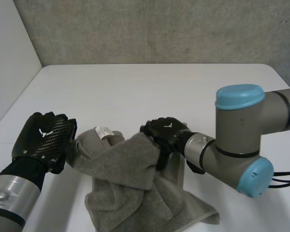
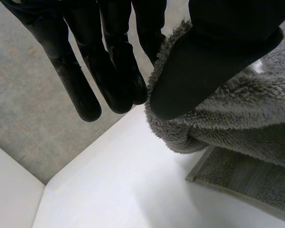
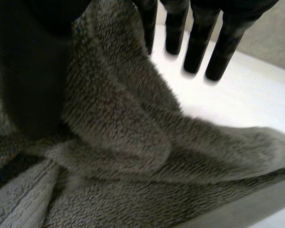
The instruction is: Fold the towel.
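On the near part of the table [image 1: 149, 87], seen from the head view, the grey towel [image 1: 135, 198] lies crumpled, and its far edge is lifted between the two hands. The left hand [image 1: 43, 137] is at the left end of this edge, just beside a white label [image 1: 102, 131], and the right hand [image 1: 165, 131] is at the right end. The held edge runs from side to side, and the rest of the towel lies from the fingers toward the robot. Both hands are equally near to it. From the left wrist view, the thumb [image 2: 204, 61] presses on the towel edge [image 2: 237, 109] and the fingers [image 2: 113, 71] are straight and together on the other side, so the cloth seems pinched between them. From the right wrist view, it is different: the thumb [image 3: 28, 71] lies on the front of the towel [image 3: 132, 142], the straight fingers [image 3: 197, 42] are behind it, but the hand is open and no cloth is clamped between. I judge that the next move must grip the right end too, then lift the edge and stretch it between the hands, keeping the edge level.
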You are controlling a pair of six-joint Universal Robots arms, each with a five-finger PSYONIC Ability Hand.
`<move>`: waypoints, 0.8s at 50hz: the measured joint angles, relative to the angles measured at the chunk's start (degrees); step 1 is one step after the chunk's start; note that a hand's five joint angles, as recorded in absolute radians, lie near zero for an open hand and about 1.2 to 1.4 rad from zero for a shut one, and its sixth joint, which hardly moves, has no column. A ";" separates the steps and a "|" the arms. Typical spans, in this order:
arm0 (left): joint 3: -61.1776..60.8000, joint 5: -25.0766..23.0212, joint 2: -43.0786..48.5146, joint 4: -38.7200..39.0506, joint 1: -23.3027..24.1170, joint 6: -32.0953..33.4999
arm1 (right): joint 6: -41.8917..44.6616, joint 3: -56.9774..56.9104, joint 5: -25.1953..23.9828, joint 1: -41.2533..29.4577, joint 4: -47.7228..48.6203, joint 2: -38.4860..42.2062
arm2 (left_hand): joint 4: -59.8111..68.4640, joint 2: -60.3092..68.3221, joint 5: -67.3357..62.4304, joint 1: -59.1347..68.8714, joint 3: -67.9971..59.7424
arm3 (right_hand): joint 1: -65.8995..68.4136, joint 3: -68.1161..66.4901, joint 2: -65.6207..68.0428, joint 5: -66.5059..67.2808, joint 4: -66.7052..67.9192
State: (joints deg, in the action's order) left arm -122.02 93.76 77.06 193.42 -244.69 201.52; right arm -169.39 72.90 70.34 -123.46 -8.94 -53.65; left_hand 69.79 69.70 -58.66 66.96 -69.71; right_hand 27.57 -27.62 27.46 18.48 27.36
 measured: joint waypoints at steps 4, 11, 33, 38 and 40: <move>0.55 -0.05 0.24 0.18 -1.24 0.02 | 1.93 -4.18 1.02 -0.27 -4.35 2.60 | 0.00 0.00 0.00 0.00 0.00 | 35.06 -33.66 36.12 33.56 34.15; 8.26 -1.44 3.67 2.06 -5.39 0.11 | 8.58 -13.43 11.24 0.43 -2.77 -2.54 | 0.01 0.04 0.00 0.00 -0.02 | 48.92 -48.53 47.83 46.76 48.95; 22.48 4.22 14.40 29.21 -3.18 -13.49 | 14.27 3.42 16.43 0.26 23.34 -19.65 | 0.02 0.05 -0.33 0.00 -0.05 | 49.17 -49.23 47.99 47.54 48.98; 13.79 2.75 17.67 30.03 -3.62 -13.44 | 17.80 8.01 16.02 1.29 16.35 -15.03 | 0.03 0.05 -0.33 0.00 -0.05 | 49.18 -49.36 48.12 47.54 48.98; 11.13 2.07 19.49 29.86 -3.95 -13.32 | 18.83 10.35 15.69 1.78 16.22 -13.73 | 0.02 0.06 -0.33 0.00 -0.05 | 49.14 -49.33 48.45 47.52 48.97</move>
State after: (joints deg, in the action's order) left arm -110.89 95.84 96.56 223.28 -248.64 188.21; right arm -150.56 83.25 86.03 -121.68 7.28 -67.38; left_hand 69.81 69.76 -58.99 66.96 -69.76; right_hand 76.71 -76.96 75.91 65.99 76.33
